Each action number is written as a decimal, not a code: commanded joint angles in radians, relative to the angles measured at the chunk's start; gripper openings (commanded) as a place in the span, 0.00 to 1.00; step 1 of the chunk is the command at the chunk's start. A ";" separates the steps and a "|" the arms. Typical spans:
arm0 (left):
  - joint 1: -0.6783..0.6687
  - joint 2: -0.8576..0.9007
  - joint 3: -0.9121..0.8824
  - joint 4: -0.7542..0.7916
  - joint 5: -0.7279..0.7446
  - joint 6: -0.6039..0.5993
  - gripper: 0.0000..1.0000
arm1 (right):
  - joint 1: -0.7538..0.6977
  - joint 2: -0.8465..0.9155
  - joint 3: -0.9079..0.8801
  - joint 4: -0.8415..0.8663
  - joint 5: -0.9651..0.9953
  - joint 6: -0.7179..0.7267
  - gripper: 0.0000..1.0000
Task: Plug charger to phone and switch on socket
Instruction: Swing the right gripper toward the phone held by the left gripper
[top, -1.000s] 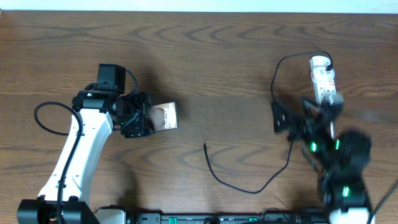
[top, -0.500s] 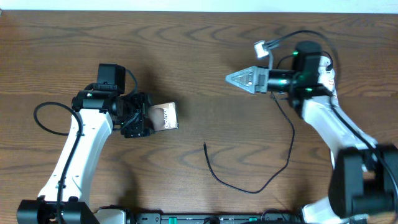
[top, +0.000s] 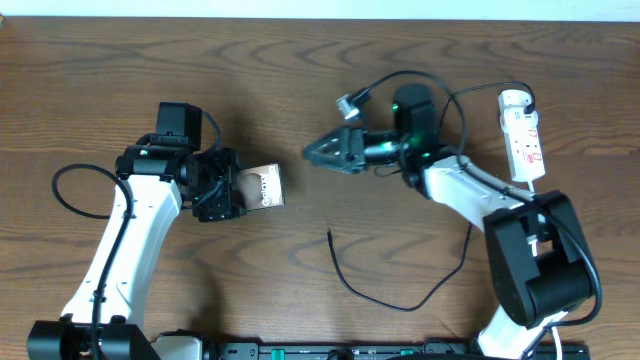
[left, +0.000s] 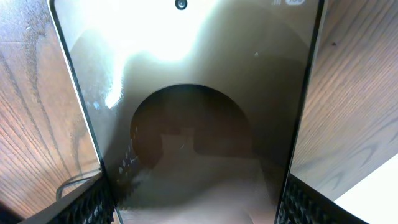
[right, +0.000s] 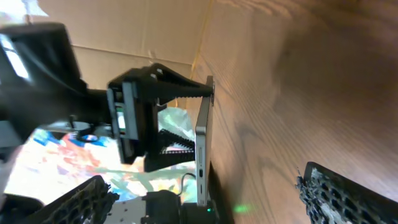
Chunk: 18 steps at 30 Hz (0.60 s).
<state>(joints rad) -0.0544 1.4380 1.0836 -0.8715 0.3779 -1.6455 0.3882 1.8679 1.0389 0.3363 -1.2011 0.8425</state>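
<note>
Brown wood-grain table under both arms. Right gripper has swung across from the socket at the far right to mid-table. It now points at the phone from just beside it, fingers spread wide and empty. Left gripper hasn't moved and is clamped on the phone, held on its edge with the screen facing its wrist camera. Charger is unchanged, loose on the wood, free plug end nearer you than the right gripper and apart from the phone. My read: you've lined up on the phone without the plug, so go for that cable end first. Socket switch is too small to read. White wall strip along the far edge; blurred tan panels in the right wrist view.
</note>
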 joint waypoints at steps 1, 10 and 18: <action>-0.002 -0.020 0.033 -0.002 -0.009 -0.016 0.07 | 0.064 0.004 0.019 0.004 0.076 0.017 0.96; -0.004 -0.020 0.033 -0.002 -0.005 -0.055 0.07 | 0.168 0.004 0.019 0.005 0.137 0.013 0.98; -0.029 -0.020 0.033 0.002 -0.005 -0.090 0.07 | 0.211 0.004 0.019 0.005 0.163 0.013 0.96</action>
<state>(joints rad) -0.0677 1.4380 1.0836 -0.8703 0.3744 -1.7035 0.5827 1.8679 1.0389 0.3382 -1.0630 0.8536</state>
